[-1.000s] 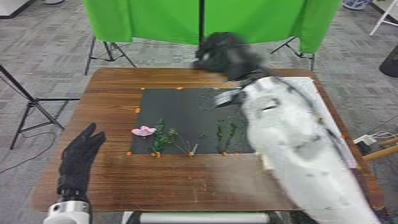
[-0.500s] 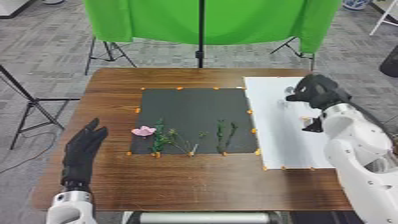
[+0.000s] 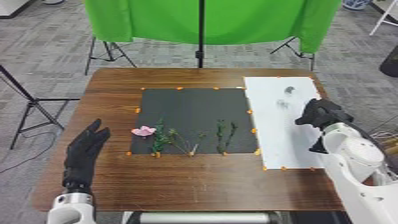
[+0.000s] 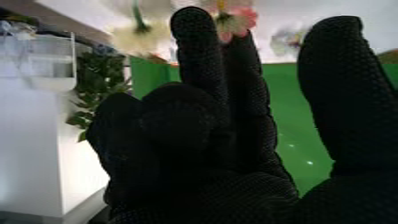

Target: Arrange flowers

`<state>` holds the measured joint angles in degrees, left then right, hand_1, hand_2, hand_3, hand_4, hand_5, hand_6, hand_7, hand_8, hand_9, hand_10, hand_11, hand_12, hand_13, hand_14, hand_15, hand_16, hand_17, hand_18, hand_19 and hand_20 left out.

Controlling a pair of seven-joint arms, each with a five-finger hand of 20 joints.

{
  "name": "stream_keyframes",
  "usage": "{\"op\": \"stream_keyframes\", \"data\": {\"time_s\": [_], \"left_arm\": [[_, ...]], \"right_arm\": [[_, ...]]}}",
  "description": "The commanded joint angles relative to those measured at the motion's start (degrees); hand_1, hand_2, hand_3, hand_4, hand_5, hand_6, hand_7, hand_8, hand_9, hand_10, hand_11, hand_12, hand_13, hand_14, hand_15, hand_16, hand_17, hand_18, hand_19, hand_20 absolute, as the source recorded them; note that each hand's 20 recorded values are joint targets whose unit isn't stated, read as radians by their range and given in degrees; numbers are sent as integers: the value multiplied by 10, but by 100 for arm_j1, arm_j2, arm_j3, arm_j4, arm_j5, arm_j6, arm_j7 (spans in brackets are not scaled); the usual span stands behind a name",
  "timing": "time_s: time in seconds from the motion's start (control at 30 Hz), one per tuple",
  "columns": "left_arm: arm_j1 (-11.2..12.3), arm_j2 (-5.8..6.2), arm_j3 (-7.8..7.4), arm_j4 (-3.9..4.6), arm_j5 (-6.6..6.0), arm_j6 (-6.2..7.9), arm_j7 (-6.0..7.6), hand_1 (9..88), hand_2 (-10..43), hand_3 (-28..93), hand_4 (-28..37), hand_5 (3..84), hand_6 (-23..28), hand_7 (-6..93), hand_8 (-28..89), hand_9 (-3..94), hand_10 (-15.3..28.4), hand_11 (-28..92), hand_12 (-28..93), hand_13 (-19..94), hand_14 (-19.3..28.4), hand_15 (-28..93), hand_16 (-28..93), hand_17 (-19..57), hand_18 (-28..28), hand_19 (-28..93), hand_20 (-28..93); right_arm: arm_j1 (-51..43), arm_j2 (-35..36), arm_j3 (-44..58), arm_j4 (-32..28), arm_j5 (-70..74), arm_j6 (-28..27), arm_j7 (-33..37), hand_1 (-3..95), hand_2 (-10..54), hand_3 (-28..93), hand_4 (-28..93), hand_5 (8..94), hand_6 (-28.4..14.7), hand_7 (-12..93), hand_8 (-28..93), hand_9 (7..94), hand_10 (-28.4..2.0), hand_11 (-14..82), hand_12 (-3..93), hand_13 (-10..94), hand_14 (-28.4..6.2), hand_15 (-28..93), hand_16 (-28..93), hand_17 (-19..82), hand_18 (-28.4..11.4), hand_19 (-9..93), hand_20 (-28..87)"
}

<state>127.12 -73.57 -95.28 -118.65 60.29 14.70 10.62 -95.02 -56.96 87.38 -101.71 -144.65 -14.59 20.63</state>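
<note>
Near the worktop's (image 3: 213, 187) right edge, the right robot hand (image 3: 323, 113) is partly open over the white sheet (image 3: 277, 135); the left robot hand (image 3: 82, 159) is relaxed.

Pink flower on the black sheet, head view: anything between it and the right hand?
Yes: several green stems lie on the black sheet between the pink flower and the right hand. They look flat, so a raised hand should probably clear them.

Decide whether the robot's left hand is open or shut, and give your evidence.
Open: in the head view, the left hand has its fingers extended, not curled round anything.
</note>
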Motion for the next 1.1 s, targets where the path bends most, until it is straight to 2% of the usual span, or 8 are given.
{"op": "stream_keyframes", "data": {"time_s": [0.03, 0.17, 0.23, 0.4, 0.67, 0.9, 1.1], "left_arm": [[123, -56, 36, -9, -30, -130, 27, 222, -95, 646, -256, 398, 41, 64, -57, 438, 116, 145, 146, 342, 142, 99, 31, 64, 125, 42, 190], [139, -52, 28, -19, -68, -83, 26, 222, -95, 647, -255, 397, 41, 63, -57, 437, 117, 144, 146, 343, 142, 99, 31, 65, 126, 43, 190], [132, -50, 31, -13, -60, -83, 20, 223, -95, 648, -257, 397, 42, 63, -57, 437, 116, 144, 146, 343, 142, 99, 31, 65, 127, 44, 190], [117, -45, 38, -14, -74, -95, -22, 223, -95, 649, -257, 397, 42, 63, -57, 438, 116, 144, 146, 343, 142, 99, 32, 65, 127, 43, 188], [122, 8, 0, -24, -104, -73, -64, 221, -90, 648, -256, 398, 43, 63, -57, 437, 117, 144, 146, 345, 142, 100, 32, 67, 126, 44, 189], [60, 33, 34, -2, -88, -126, -93, 219, -84, 647, -258, 400, 44, 63, -57, 438, 119, 144, 146, 346, 141, 101, 32, 67, 126, 45, 191], [30, 53, 29, 17, -101, -121, -111, 219, -82, 646, -258, 403, 45, 63, -57, 438, 118, 145, 146, 345, 141, 101, 32, 67, 126, 45, 192]], "right_arm": [[-289, -159, -120, 368, -233, 613, 131, 441, -95, 638, -130, 646, 4, 194, -63, 768, -138, 251, 264, 837, -43, 671, 332, 612, -129, 932, 600], [-342, -218, -205, 588, -293, 1108, 97, 584, -95, 542, -124, 699, -14, 200, 98, 854, -99, 115, 407, 866, -29, 656, 335, 632, -118, 932, 598], [-349, -230, -241, 682, -295, 1289, 73, 624, -95, 538, -123, 735, -17, 212, 120, 888, -89, 102, 419, 879, -24, 650, 336, 650, -111, 932, 595], [-399, -140, -231, 548, -131, 1591, 65, 651, -95, 541, -128, 773, -20, 223, 130, 921, -87, 109, 424, 903, -18, 635, 336, 669, -106, 932, 592], [210, 121, -584, -344, 806, 2247, 40, 653, -95, 552, -119, 783, -25, 224, 140, 927, -90, 107, 430, 910, -14, 625, 345, 676, -103, 932, 587], [1060, -116, -1471, -669, 1850, 2115, -119, 651, -95, 556, -120, 785, -24, 222, 143, 929, -90, 108, 434, 910, -13, 622, 353, 679, -98, 932, 588], [1856, -876, -2439, -298, 2772, 1778, -184, 648, -95, 558, -117, 785, -25, 221, 146, 928, -89, 108, 434, 912, -11, 622, 357, 681, -96, 932, 591]]}}
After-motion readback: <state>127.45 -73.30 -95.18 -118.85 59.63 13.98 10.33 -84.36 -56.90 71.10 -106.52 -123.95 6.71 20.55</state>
